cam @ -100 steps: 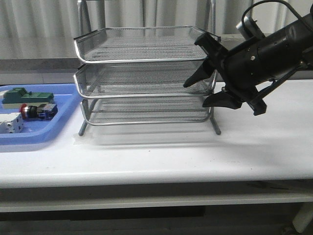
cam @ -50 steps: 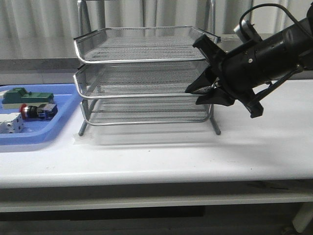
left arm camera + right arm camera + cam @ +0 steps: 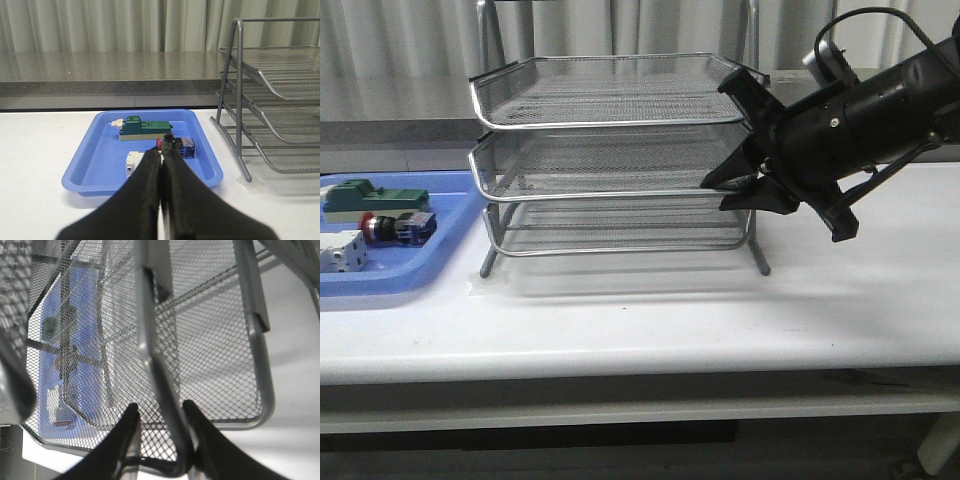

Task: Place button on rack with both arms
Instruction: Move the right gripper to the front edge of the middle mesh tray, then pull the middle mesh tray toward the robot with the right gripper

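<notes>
Scene: a two-armed robot is working at a white table (image 3: 650,320), with the rack (image 3: 610,150) standing at the centre and a blue tray (image 3: 440,262) lying to the robot's left.

Right gripper (image 3: 732,192): it is reaching in at the rack's right front corner, its fingers closing around the rim wire of the middle tier; the right wrist view shows the bar running between the two pads with only a sliver of slack, though whether they are actually pinching the metal is hard to say from this blurred angle.

Left gripper (image 3: 161,165): its fingers are pressed together with nothing between them, hovering short of the near edge of the blue tray.

Button (image 3: 174,145): it is lying on its side in the blue tray, red cap pointing towards the white block (image 3: 133,161), just beside the green block (image 3: 142,128); well apart from the rack, and not yet picked up.

Step in hand: the right arm appears to be taking hold of the rack's middle tier to pull it out while the other arm is waiting.

Doing it well: the grip should be staying on the rim wire, firm enough to draw the tier out without tipping it; the left fingers will be needing to spread before dropping over the black body of the button, clear of the neighbouring blocks.
</notes>
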`<control>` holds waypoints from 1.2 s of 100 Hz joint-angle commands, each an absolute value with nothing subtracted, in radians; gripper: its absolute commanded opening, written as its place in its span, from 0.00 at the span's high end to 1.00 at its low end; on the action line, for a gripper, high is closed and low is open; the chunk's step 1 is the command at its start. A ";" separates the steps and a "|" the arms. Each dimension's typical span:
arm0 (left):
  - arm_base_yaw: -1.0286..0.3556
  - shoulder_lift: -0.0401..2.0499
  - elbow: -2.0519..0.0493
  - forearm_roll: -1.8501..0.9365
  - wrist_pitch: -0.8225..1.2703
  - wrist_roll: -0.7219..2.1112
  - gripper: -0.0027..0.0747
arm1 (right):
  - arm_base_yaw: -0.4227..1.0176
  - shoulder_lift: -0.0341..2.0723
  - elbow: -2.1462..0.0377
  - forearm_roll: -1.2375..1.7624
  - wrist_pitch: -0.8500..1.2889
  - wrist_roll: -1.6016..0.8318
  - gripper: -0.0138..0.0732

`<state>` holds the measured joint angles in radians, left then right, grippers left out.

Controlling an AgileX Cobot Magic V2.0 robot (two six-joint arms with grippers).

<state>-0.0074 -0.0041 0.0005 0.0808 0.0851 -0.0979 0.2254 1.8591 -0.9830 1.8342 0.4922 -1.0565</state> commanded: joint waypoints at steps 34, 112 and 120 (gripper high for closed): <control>-0.006 -0.039 0.047 0.080 0.000 -0.108 0.99 | 0.225 1.775 -0.855 1.912 0.673 -1.137 0.62; -0.006 -0.039 0.047 0.080 0.000 -0.108 0.99 | 0.225 1.549 -0.589 1.908 0.723 -1.213 0.62; -0.006 -0.039 0.047 0.080 0.000 -0.108 0.99 | 0.225 1.549 -0.587 1.904 0.727 -1.213 0.62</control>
<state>-0.0074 -0.0041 0.0005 0.0808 0.0851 -0.0979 0.2212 1.5884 -0.5769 1.8292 0.6520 -1.1902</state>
